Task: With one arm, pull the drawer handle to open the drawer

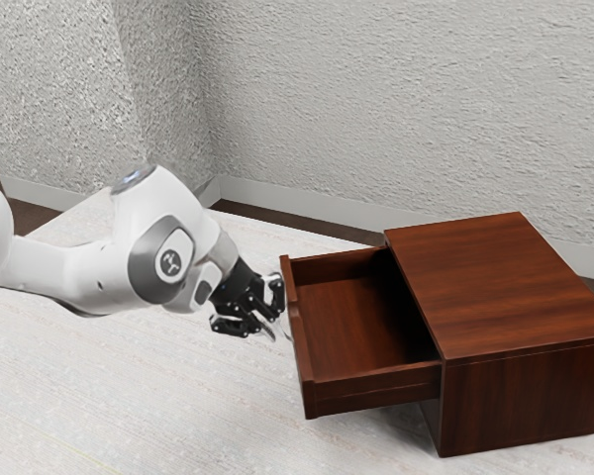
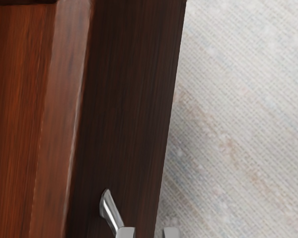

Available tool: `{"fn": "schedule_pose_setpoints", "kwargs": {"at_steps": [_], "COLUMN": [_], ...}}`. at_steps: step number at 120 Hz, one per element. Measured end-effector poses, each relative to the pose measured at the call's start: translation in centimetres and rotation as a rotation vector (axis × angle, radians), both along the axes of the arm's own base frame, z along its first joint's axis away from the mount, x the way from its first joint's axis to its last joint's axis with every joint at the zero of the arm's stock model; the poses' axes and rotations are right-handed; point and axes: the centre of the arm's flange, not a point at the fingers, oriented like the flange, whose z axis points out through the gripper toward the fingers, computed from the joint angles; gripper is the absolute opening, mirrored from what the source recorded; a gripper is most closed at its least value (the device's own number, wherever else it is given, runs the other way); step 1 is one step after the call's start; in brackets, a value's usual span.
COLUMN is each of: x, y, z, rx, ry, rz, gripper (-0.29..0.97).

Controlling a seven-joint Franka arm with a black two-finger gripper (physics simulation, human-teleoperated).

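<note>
Exterior view: gripper (image 1: 263, 309) just beside open drawer (image 1: 371, 382) front, at handle (image 2: 111, 212).

Cut off by the wrist view's edge: the silver drawer handle (image 2: 111, 210), with just a curved end in sight. Cropped at two edges likewise: the dark drawer front (image 2: 129, 99). Turned away in the exterior view: the outer face of the drawer (image 1: 351, 327). Cut at the exterior view's left: the arm (image 1: 69, 267).

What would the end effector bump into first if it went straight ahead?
Most likely the drawer front, by its silver handle: the end effector points straight at it. Whether it already touches, I cannot tell.
</note>
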Motion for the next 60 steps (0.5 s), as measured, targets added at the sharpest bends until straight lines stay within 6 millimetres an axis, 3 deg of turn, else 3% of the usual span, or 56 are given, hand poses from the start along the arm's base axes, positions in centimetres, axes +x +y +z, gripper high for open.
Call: {"fn": "schedule_pose_setpoints", "kwargs": {"at_steps": [15, 29, 52, 60], "x": [-0.4, -1.1, -1.3, 1.0], "y": [-0.2, 1.7, 4.9, 4.2], "z": [0.2, 1.6, 6.9, 11.5], "rx": [0.003, 0.005, 0.016, 0.087], "ry": [-0.006, -0.031, -0.104, -0.142], "rz": [-0.015, 0.008, 0.033, -0.02], "gripper": [0.07, 0.15, 0.28, 0.31]}}
